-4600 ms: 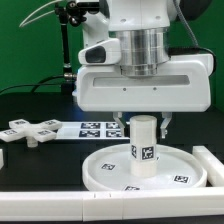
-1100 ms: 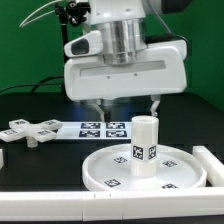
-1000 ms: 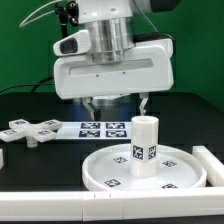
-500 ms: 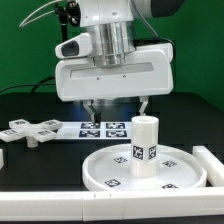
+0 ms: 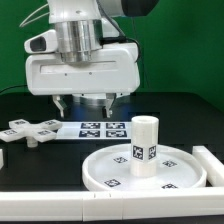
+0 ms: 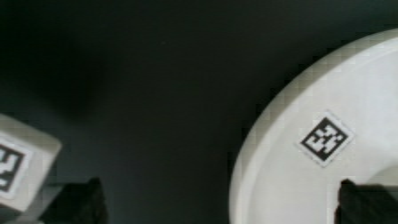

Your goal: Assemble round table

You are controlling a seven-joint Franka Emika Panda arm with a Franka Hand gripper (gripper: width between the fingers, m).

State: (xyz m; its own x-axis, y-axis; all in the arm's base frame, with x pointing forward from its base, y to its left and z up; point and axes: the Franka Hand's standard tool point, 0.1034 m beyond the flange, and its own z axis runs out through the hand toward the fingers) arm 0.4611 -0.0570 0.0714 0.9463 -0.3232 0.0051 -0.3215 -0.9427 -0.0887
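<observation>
The large rimmed round disc (image 5: 110,170) lies flat at the front of the black table, and its edge with one tag shows in the wrist view (image 6: 329,120). The short thick post (image 5: 146,143) stands upright in the disc's middle. The cross-shaped piece (image 5: 30,130) stands on its short stem at the exterior view's left. My gripper (image 5: 85,103) hangs open and empty above the table behind the disc, to the left of the post and apart from it. Its dark fingertips (image 6: 80,200) frame bare black table and the disc's rim.
The marker board (image 5: 100,128) lies under the gripper between the cross and the disc. A long white rail (image 5: 212,165) lies at the exterior view's right and another along the front edge (image 5: 40,205). A white tagged corner (image 6: 18,165) shows in the wrist view; which part it is I cannot tell.
The arm has swung toward the exterior view's left, away from the post, and the gripper has opened wider. The post stays standing on the disc.
</observation>
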